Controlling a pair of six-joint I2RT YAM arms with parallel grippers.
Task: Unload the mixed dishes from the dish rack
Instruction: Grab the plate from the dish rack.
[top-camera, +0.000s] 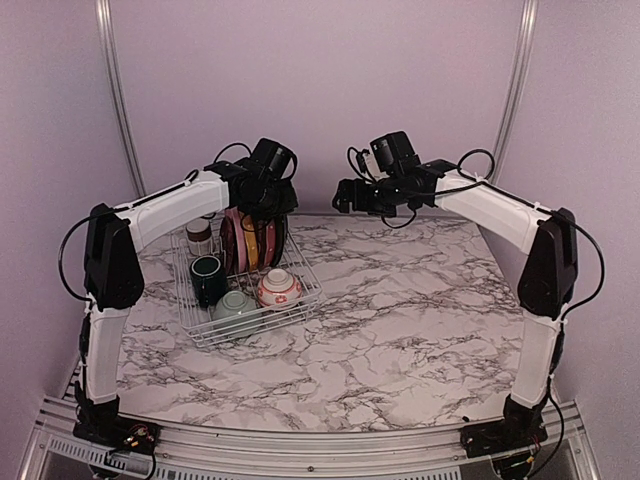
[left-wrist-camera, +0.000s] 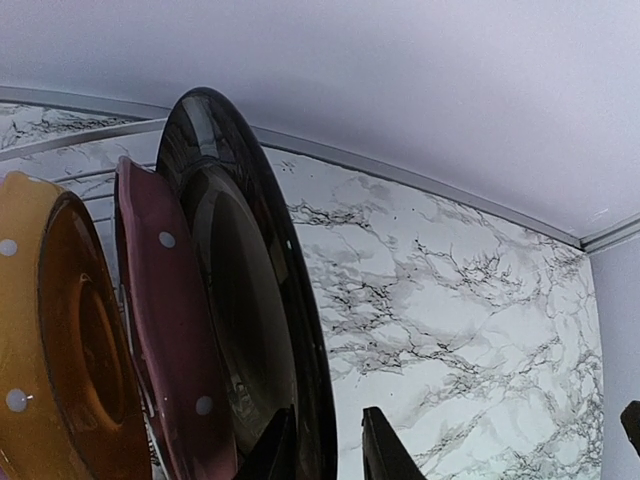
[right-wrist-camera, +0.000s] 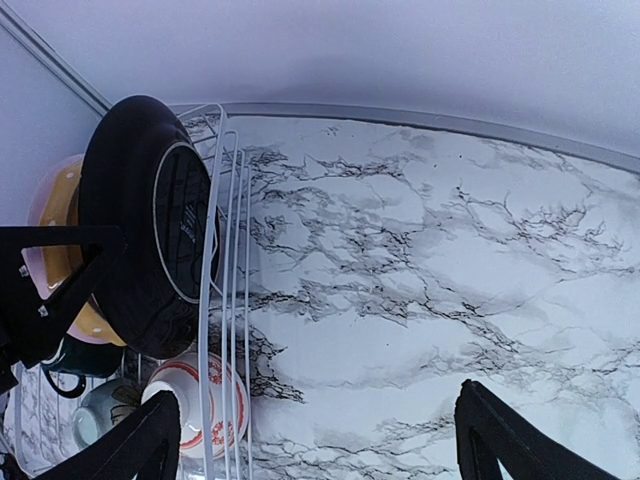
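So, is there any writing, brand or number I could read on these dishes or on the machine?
No text can be read in any view.
Black plate, underside: a small pale mark by the ring, too blurred to read.
Other dishes in the dish rack: patterns only, no lettering.
Arms: no label shows.

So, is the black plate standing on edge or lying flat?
On edge: black plate stands upright in the dish rack, beside the dotted red plate.
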